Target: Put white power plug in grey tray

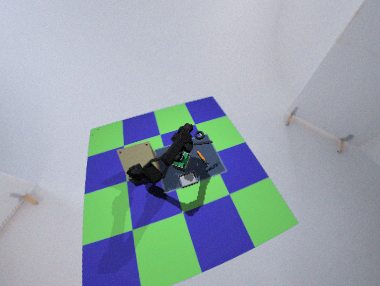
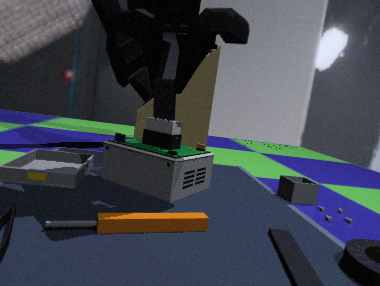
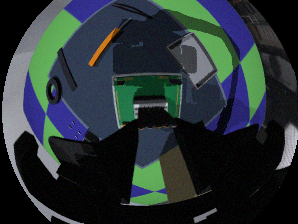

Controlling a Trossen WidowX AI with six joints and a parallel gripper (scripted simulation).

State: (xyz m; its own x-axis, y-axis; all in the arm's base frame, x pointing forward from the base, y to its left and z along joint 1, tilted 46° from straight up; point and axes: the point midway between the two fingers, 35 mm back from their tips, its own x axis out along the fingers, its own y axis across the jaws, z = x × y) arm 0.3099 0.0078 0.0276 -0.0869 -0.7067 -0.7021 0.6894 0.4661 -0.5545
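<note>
On the dark blue-grey mat (image 1: 216, 159) (image 2: 135, 260) (image 3: 92, 107), the pale grey vented box (image 2: 137, 167) with the green circuit board (image 1: 185, 164) (image 2: 192, 150) (image 3: 173, 100) on top raises the socket within reach, while the shallow grey rectangular tray (image 1: 189, 182) (image 2: 65, 178) (image 3: 211, 65) sits near it, presumably to receive the plug. The black parallel-jaw gripper (image 2: 164, 95) (image 3: 156, 123) comes from above, its fingers closed on the small white ribbed plug (image 2: 163, 125) (image 3: 145, 106), which is at the black socket (image 2: 162, 140); this grip probably suits rocking it loose rather than lifting straight up.
</note>
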